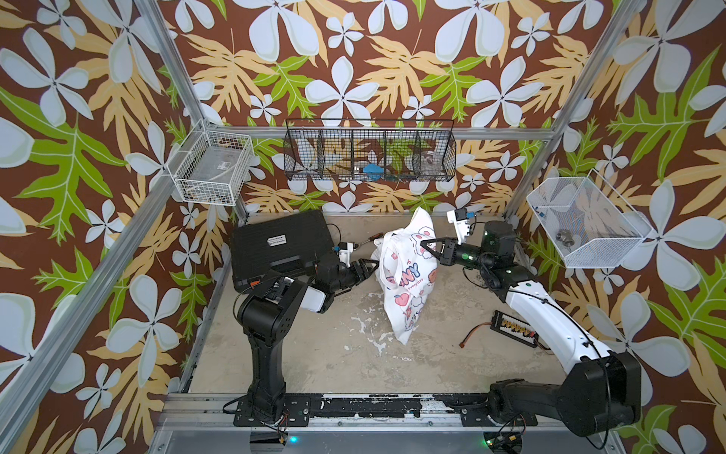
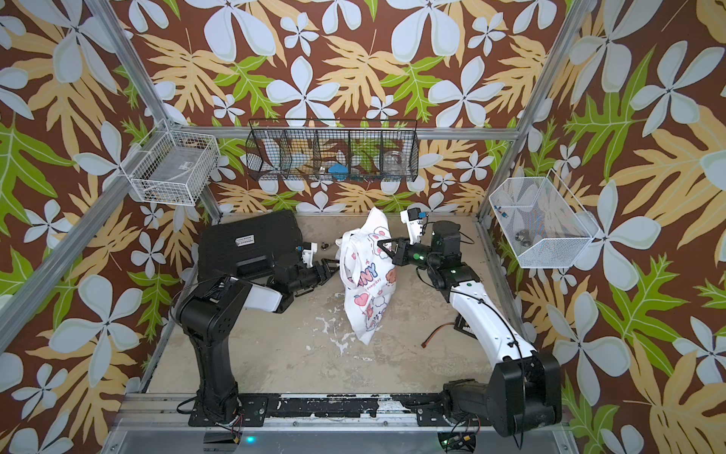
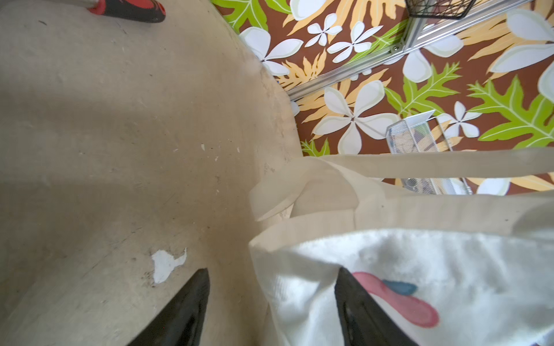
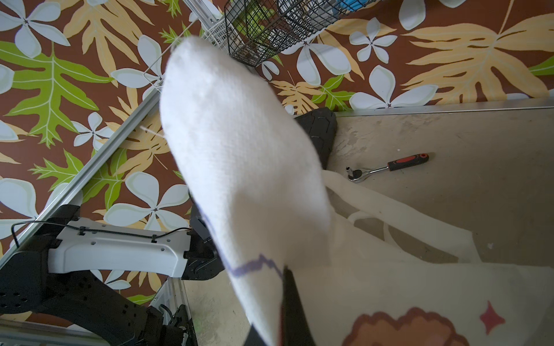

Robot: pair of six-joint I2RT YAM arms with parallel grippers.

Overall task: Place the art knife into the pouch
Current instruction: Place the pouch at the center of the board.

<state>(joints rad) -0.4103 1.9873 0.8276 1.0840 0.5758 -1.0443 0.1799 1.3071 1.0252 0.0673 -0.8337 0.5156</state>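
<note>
Right fingers [image 4: 289,302] are pinched tight on a fold of the pouch [image 1: 408,291]. They hold its upper part up off the tabletop [image 1: 334,346], and in both top views a white peak of cloth stands above the grip. Left fingers [image 3: 186,308] stand apart with nothing clamped. One is over bare tabletop, the other is in front of the printed cloth, and the pouch's side edge runs between them.

Out from there, the pouch sits mid-tabletop between the two arms, its lower end resting on the surface. A strap [image 3: 449,163] stretches across just beyond its rim. Behind the pouch lies a ratchet wrench [image 4: 386,167] with a red-and-black handle, apart from the cloth. The black tool case [image 1: 281,243] sits closed at the back on the left arm's side. Where the art knife is, I cannot tell.
</note>
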